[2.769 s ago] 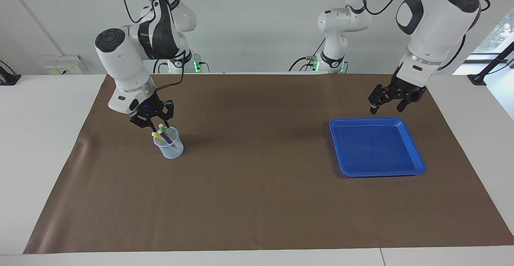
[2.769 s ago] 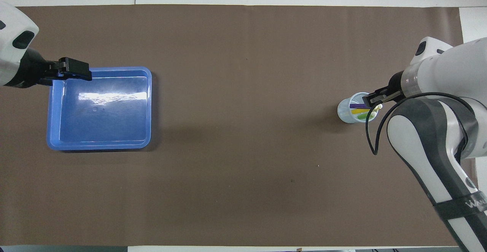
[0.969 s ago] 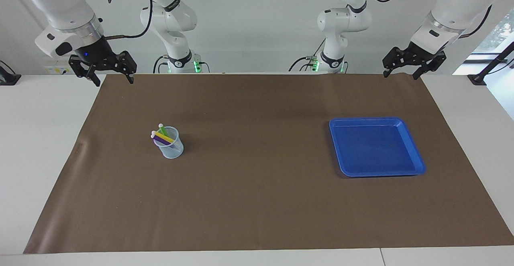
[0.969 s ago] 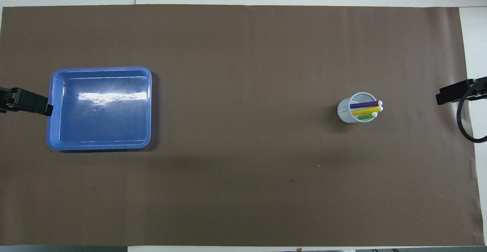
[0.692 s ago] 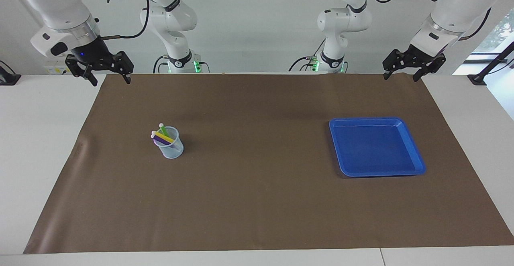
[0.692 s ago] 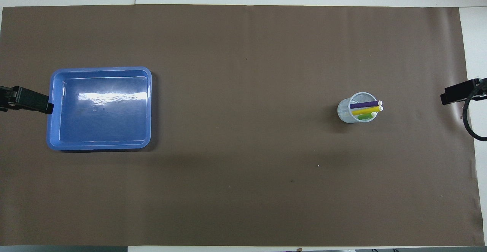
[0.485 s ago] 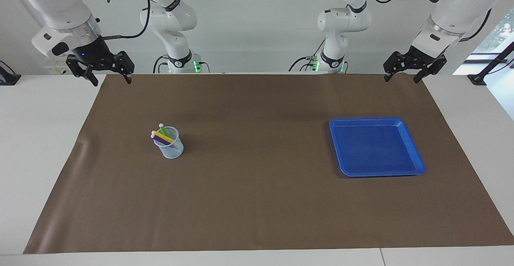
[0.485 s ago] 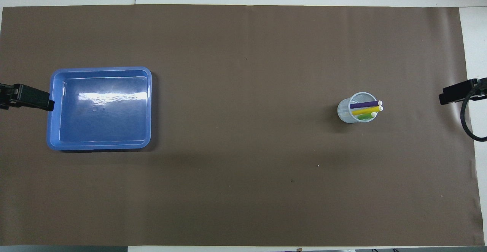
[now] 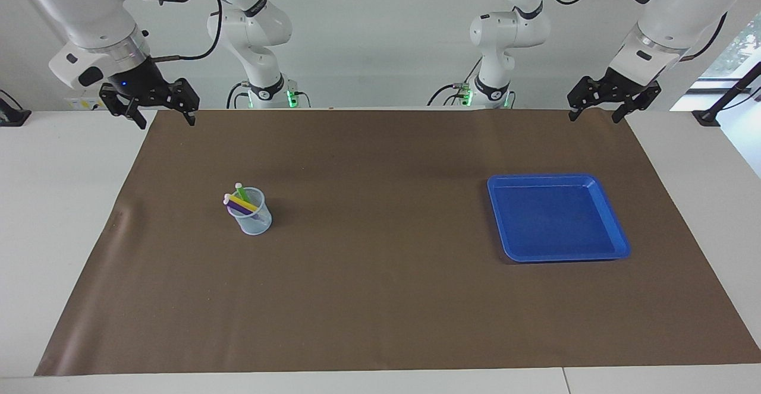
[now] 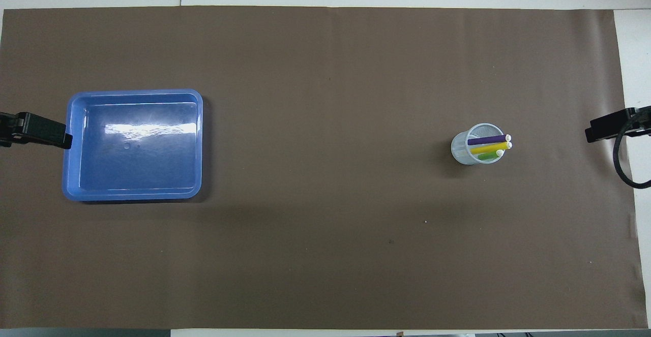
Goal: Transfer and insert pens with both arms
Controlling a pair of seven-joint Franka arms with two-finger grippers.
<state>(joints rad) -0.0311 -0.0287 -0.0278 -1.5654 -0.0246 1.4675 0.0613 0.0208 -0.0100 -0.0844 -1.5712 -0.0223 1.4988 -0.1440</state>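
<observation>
Both grippers are up in the air at the two ends of the brown mat (image 9: 380, 299), and we see nothing in either one. The right gripper (image 9: 162, 118) hangs over the middle of the mat's edge at the right arm's end, fingers spread wide, touching nothing. The left gripper (image 9: 596, 114) hangs over the middle of the edge at the left arm's end, fingers also apart, touching nothing. In the overhead view we only get one dark tip of each at the frame edges.

About as far out from the robots as the grippers, we have the clear cup (image 9: 254, 220) standing upright on the mat toward the right arm's end. All three pens sit in it, leaning with their pale ends sticking out over the rim: green pen (image 9: 242, 194), yellow pen (image 9: 242, 203), purple pen (image 10: 485, 140).

The blue tray (image 9: 612, 250) lies flat on the mat toward the left arm's end, well apart from the cup, nothing in it that we can see.
</observation>
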